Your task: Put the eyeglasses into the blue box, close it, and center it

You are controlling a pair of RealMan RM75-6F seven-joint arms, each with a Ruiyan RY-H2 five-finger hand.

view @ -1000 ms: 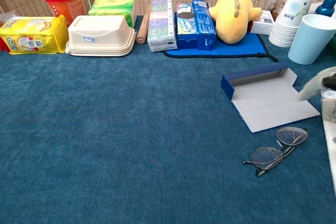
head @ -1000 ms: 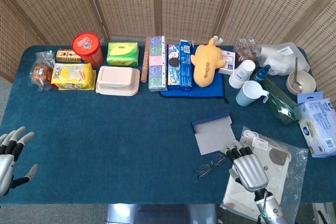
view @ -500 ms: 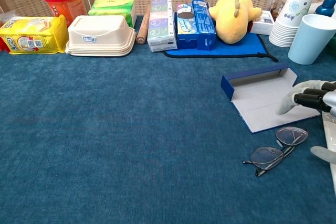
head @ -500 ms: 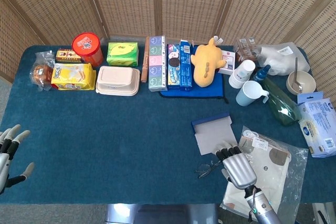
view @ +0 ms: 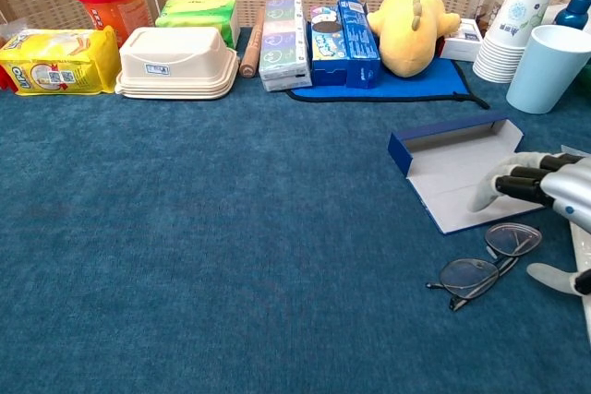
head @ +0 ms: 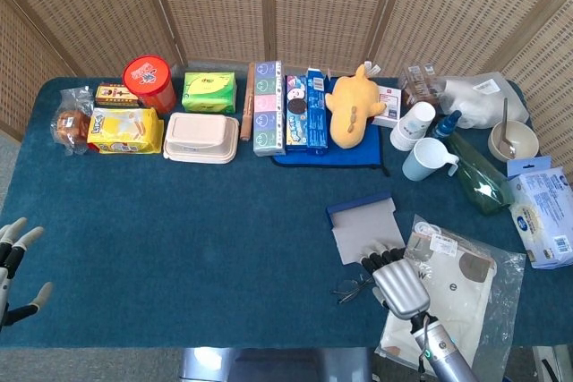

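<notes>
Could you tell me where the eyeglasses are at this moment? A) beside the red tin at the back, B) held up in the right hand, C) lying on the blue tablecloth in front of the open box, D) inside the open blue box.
C: the eyeglasses lie flat on the cloth just in front of the open blue box, with the right hand close beside them and not gripping them.

No wording can be read for certain: the print on the yellow snack pack (view: pixel 57 62), the blue biscuit box (view: pixel 340 29) and the paper cups (view: pixel 512 27) is too small.
</notes>
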